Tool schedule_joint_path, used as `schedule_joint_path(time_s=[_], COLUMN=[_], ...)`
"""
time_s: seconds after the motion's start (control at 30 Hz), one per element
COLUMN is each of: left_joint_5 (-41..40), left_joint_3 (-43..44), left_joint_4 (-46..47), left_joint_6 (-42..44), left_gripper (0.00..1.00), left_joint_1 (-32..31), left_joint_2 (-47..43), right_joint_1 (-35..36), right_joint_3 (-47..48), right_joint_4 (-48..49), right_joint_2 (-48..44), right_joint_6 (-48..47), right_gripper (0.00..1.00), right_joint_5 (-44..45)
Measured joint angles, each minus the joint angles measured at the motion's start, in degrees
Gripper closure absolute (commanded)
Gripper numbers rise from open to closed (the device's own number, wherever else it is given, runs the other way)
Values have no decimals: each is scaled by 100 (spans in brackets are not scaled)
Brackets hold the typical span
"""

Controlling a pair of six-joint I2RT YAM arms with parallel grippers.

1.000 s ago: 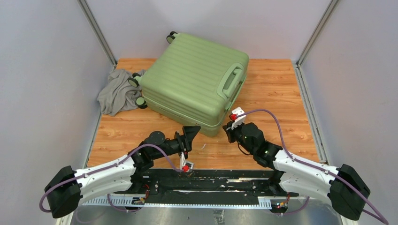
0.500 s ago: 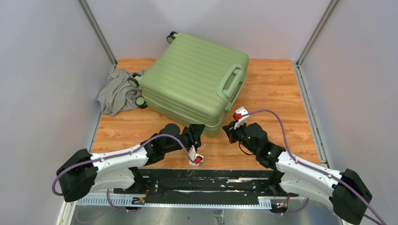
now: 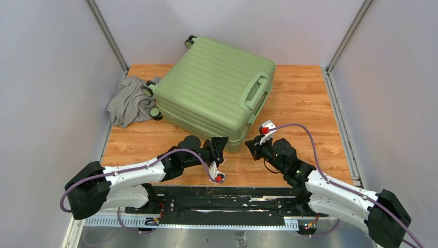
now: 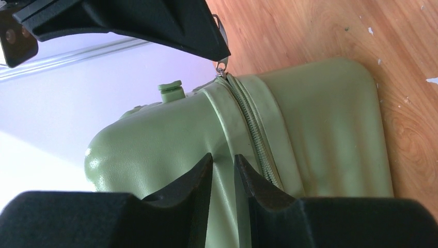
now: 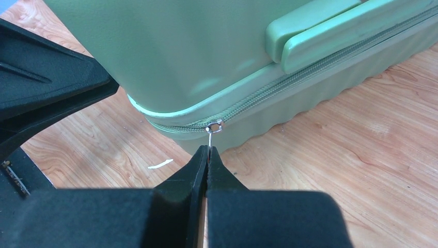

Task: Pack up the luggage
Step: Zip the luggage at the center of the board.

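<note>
A: Where was the luggage point(image 3: 214, 88)?
B: Flat on the worktop point(image 3: 304, 103), closed, filling the far half toward 12 o'clock. Handle point(image 3: 254, 90) lay near its 3 o'clock edge, wheels point(image 3: 150, 89) at its 9 o'clock side.
A: Anything else on there?
B: A grey cloth point(image 3: 126, 103), crumpled, at 9 o'clock of the case and touching the wheels.
A: State of the right jaws?
B: Clenched on the zipper pull point(image 5: 210, 138) at the case's 6 o'clock corner. The right wrist view had the thin metal tab pinched between the tips, its ring just above them on the zipper point(image 5: 289, 88).
A: And the left jaws?
B: Parted by a narrow gap, nothing between them. They pointed at the shell just beside the zipper seam. Couldn't tell if they touched it.
A: Arm layout?
B: Left arm point(image 3: 134, 173) and right arm point(image 3: 330, 186) both reached low over the worktop to that corner. The left jaws were at its 9 o'clock and the right jaws at its 3 o'clock, near each other but apart.
</note>
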Motion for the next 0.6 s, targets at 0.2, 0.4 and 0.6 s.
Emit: schedule_joint_path(time_s=[0.2,0.4,0.6], left_joint_5=[39,94,94], left_joint_3=[0,116,125], left_joint_4=[63,4,-13], left_joint_6=[247,304,302], left_gripper=[74,74,74], left_joint_1=[-50,-116,-116], left_joint_2=[162,306,308], right_joint_1=[92,540,610], right_joint_3=[33,55,68], right_joint_4=[131,157,129], right_joint_2=[234,350,297], right_joint_6=[0,-42,-50], right_gripper=[100,100,100], right_joint_5=[-140,120,24])
